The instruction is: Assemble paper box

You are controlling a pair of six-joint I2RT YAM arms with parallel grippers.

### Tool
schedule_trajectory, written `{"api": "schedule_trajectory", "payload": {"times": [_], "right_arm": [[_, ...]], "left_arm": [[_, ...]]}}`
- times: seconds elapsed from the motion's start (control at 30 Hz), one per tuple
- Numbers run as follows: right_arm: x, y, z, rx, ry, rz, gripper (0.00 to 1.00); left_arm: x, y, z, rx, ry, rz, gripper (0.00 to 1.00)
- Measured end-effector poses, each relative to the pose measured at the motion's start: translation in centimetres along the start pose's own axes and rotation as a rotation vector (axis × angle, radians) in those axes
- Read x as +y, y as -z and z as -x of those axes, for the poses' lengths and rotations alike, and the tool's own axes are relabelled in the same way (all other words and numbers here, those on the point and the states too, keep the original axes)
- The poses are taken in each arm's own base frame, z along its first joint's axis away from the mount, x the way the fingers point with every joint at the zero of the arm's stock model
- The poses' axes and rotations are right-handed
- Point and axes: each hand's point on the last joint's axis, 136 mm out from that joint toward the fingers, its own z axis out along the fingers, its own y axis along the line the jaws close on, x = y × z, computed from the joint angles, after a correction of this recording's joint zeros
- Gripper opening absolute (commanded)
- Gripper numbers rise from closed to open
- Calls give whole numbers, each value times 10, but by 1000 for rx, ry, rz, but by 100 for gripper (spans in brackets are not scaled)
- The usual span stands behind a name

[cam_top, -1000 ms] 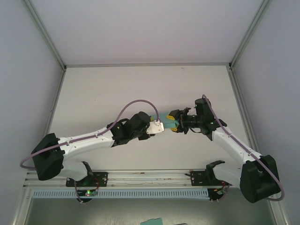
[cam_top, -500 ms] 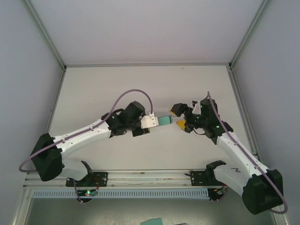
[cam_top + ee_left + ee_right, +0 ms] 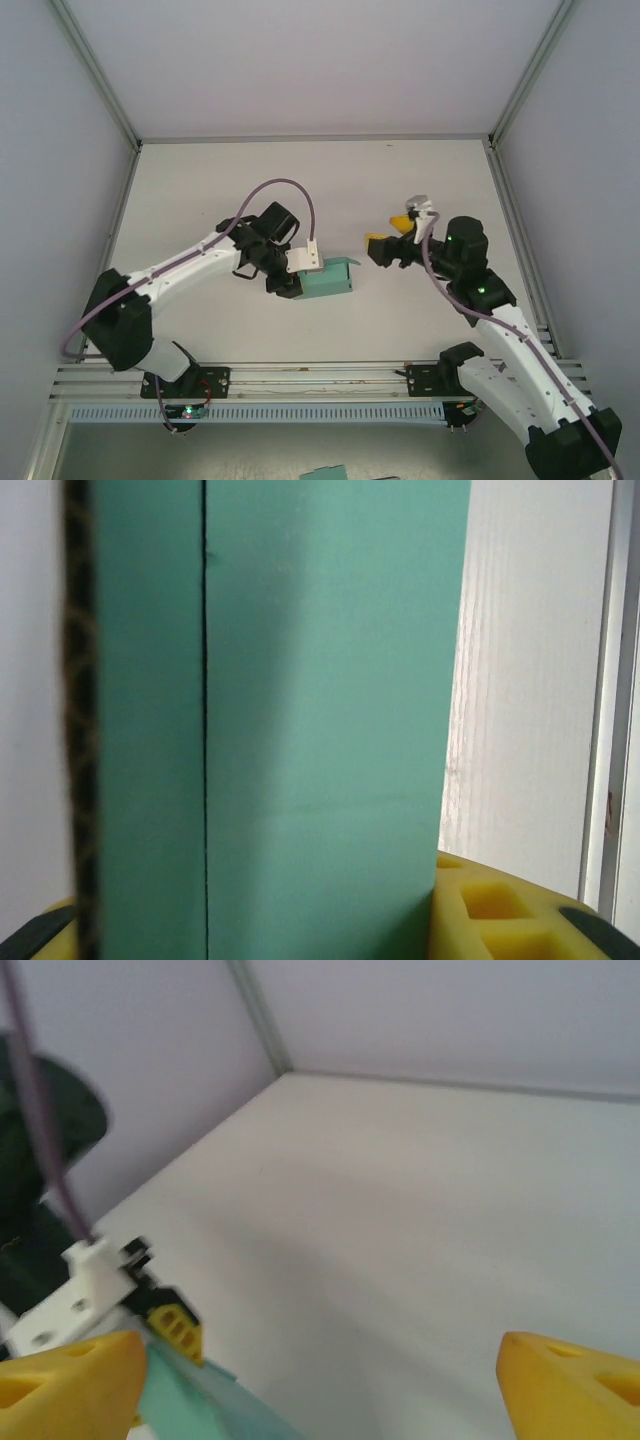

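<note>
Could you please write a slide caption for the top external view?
The left gripper grips the teal-green thin card box; the right gripper hovers open nearby.

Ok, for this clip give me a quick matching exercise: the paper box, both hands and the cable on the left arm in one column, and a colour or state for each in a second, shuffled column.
Column one:
1. paper box
2. left hand
3. right hand
4. cable looping over the left arm

Column two:
A. open, holding nothing
B. teal-green
C. purple
D. shut on the paper box

Pairs: 1-B, 2-D, 3-A, 4-C
</note>
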Motion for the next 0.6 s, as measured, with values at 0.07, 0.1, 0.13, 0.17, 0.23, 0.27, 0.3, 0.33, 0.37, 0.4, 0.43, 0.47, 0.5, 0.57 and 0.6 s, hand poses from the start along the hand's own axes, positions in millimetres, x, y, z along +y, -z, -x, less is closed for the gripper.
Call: {"api": "schedule_trajectory", "payload": {"times": [0.07, 0.1, 0.13, 0.17, 0.23, 0.27, 0.3, 0.33, 0.37, 0.4, 0.43, 0.47, 0.5, 0.57, 0.6], "right_arm": [[9, -9, -12, 82, 68, 27, 83], [13, -13, -19, 120, 94, 38, 83], [15, -18, -28, 166, 117, 48, 81], [16, -23, -36, 204, 129, 57, 80], [14, -32, -55, 286, 137, 70, 74], [11, -35, -64, 320, 136, 72, 72], [8, -38, -73, 358, 129, 70, 69], [5, -41, -81, 396, 119, 68, 66], [3, -44, -87, 425, 115, 67, 63], [3, -46, -92, 454, 113, 67, 59], [3, -48, -96, 475, 114, 69, 57], [3, -50, -98, 493, 120, 72, 56], [4, -52, -100, 504, 132, 74, 53], [4, -56, -102, 520, 149, 71, 50], [3, -58, -103, 527, 155, 67, 45]], "left_arm": [[5, -9, -2, 33, 18, -24, 38], [6, -13, -3, 45, 22, -34, 38], [7, -17, -5, 57, 25, -43, 38], [8, -19, -6, 65, 28, -50, 38], [7, -20, -8, 77, 31, -59, 38], [8, -19, -7, 80, 30, -59, 38], [9, -18, -6, 81, 26, -57, 38], [10, -17, -4, 81, 23, -54, 38], [11, -16, -2, 78, 19, -50, 38], [12, -15, -1, 77, 15, -46, 38], [12, -14, 0, 76, 12, -45, 38], [12, -14, 0, 77, 11, -44, 38], [12, -14, -1, 80, 9, -44, 38], [12, -14, -1, 82, 7, -46, 38], [12, -14, -1, 82, 5, -46, 38]]}}
